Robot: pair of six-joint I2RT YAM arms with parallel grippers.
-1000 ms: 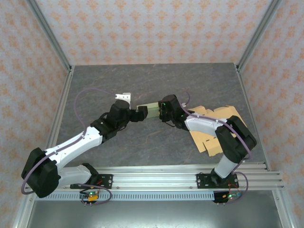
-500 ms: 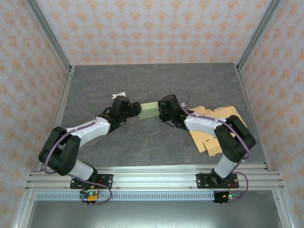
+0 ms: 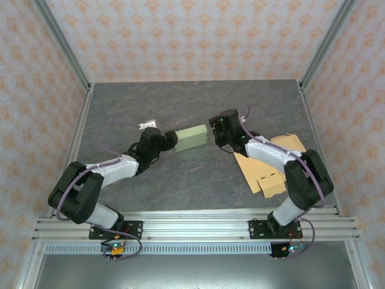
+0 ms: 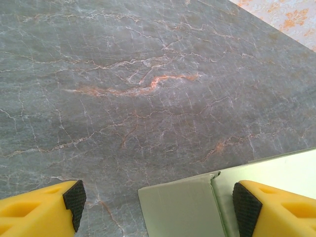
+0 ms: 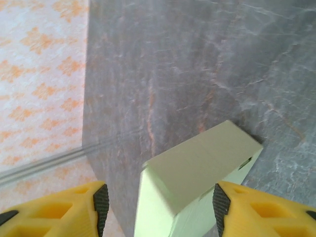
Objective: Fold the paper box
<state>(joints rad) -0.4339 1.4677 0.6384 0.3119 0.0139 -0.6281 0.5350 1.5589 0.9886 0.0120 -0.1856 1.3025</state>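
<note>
grey table (image 3: pixel 180 102), green box (image 3: pixel 192 137); left gripper (image 4: pixel 158 200), right gripper (image 5: pixel 158 205) beside it

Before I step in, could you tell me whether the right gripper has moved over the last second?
Yes. The right gripper has shifted toward the far edge of the table and slightly to the right, judged in the top view.

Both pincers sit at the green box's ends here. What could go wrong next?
1. The left pincer and right pincer both straddle the box with jaws open; unclamped, it may slide or spin when either pushes.
2. The flap at its left end could crumple if squeezed off-centre.
3. The right arm lies above the flat cardboard and may drag it.
</note>
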